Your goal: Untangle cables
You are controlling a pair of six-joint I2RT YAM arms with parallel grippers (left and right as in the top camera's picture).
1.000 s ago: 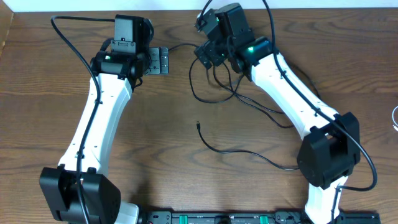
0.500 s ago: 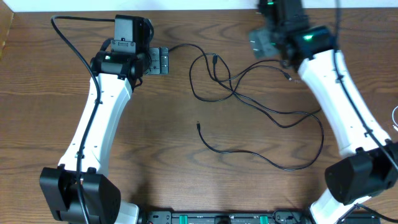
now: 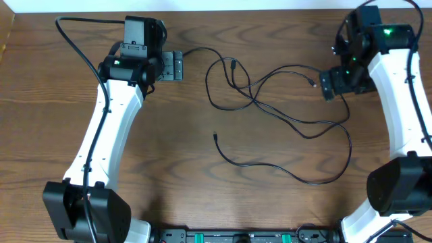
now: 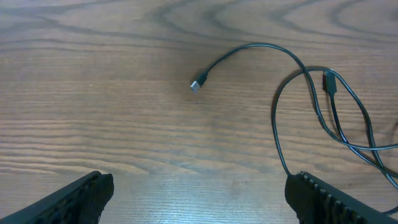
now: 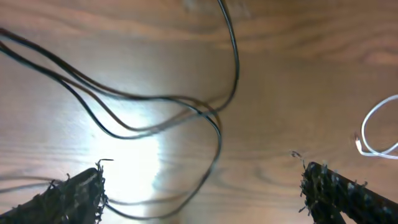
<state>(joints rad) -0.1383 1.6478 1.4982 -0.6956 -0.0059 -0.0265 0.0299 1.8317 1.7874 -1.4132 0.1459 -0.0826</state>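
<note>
The thin black cables (image 3: pixel 251 98) lie loosely crossed on the brown wooden table (image 3: pixel 169 148), in the upper middle of the overhead frame. One strand runs down to the lower centre. The left gripper (image 3: pixel 175 66), at their upper left, has its fingers wide apart and holds nothing. A small silver plug end (image 4: pixel 196 85) lies free before it. The right gripper (image 3: pixel 329 84), at the upper right, is also wide open and empty. A thin white cable (image 5: pixel 379 127) shows at the right edge of the right wrist view.

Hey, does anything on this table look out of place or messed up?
The black cables lie crossed in loose loops on the table, not separated. A white cable sits apart at its right edge. Nothing looks damaged or spilled.
</note>
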